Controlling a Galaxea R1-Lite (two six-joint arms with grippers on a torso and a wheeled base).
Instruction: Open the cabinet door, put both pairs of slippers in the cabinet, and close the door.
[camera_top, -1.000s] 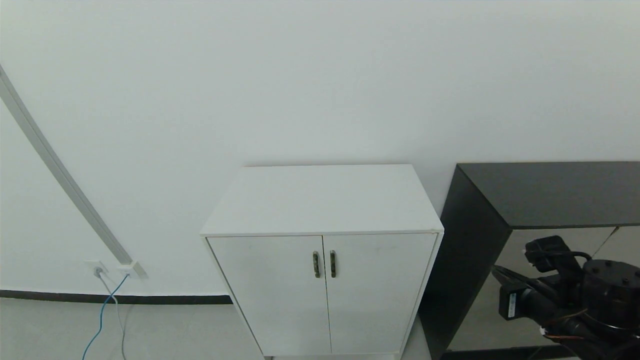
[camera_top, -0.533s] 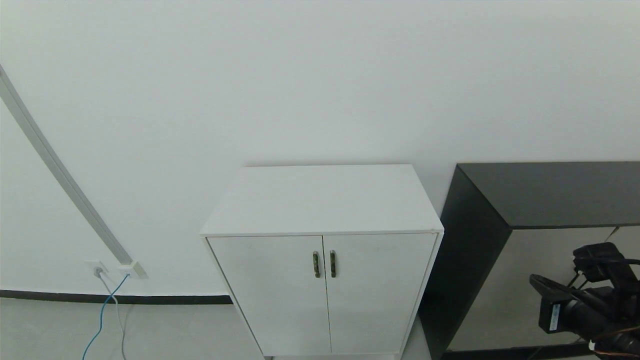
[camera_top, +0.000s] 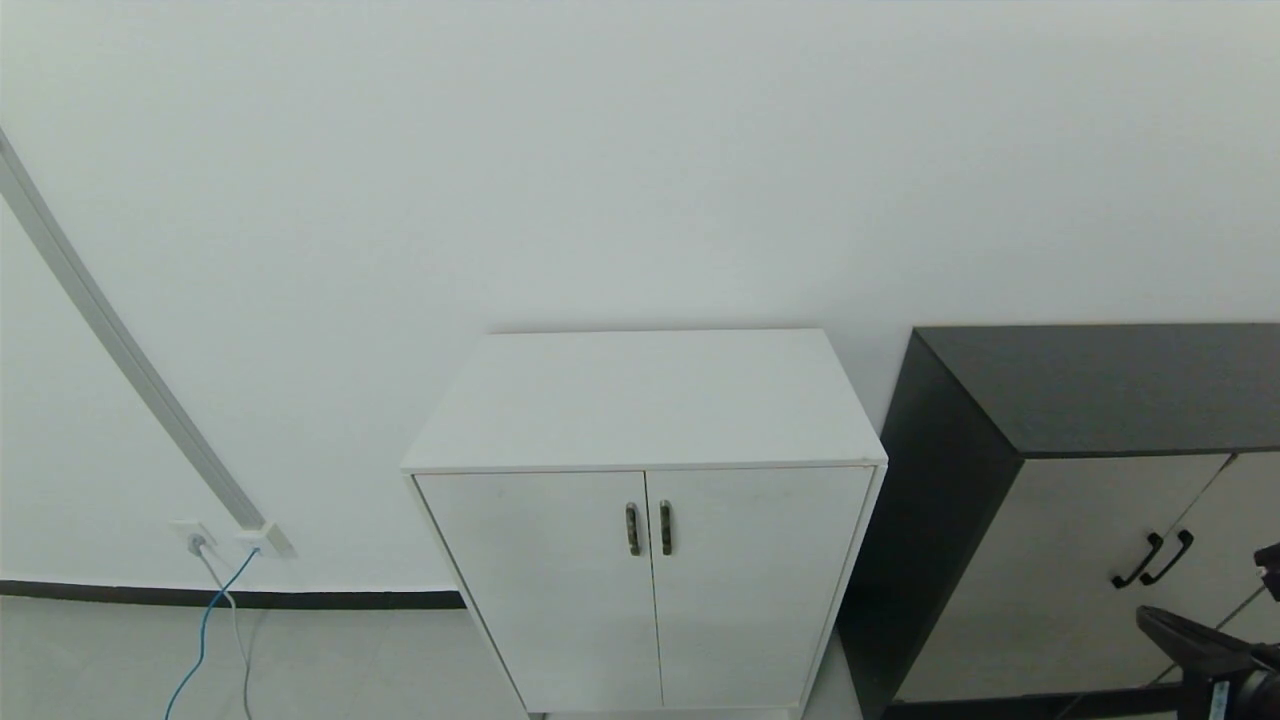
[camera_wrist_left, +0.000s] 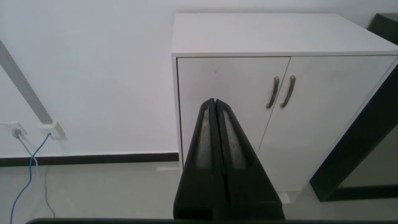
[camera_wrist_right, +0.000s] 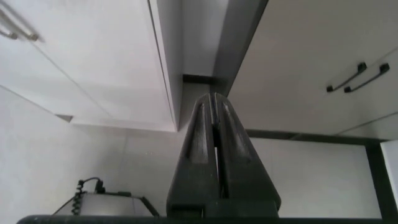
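The white cabinet (camera_top: 640, 400) stands against the wall, both doors closed, with its two dark handles (camera_top: 649, 528) side by side at the centre seam. My left gripper (camera_wrist_left: 215, 102) is shut with nothing in it, held in front of the cabinet (camera_wrist_left: 273, 37) and pointing at its left door, short of the handles (camera_wrist_left: 280, 92). My right gripper (camera_wrist_right: 215, 98) is shut and empty. It sits low by the gap between the white cabinet (camera_wrist_right: 93, 68) and the black one, and its tip (camera_top: 1145, 612) shows at the head view's lower right corner.
A black cabinet (camera_top: 1100, 385) with grey doors and two black handles (camera_top: 1152, 560) stands right beside the white one. Wall sockets (camera_top: 230, 538) with hanging cables (camera_top: 205, 620) and a slanted conduit (camera_top: 120, 345) are on the left wall. Pale floor lies in front.
My right arm has drawn back down and to the right, almost out of the head view, uncovering the black cabinet's handles. The white cabinet's doors stay closed.
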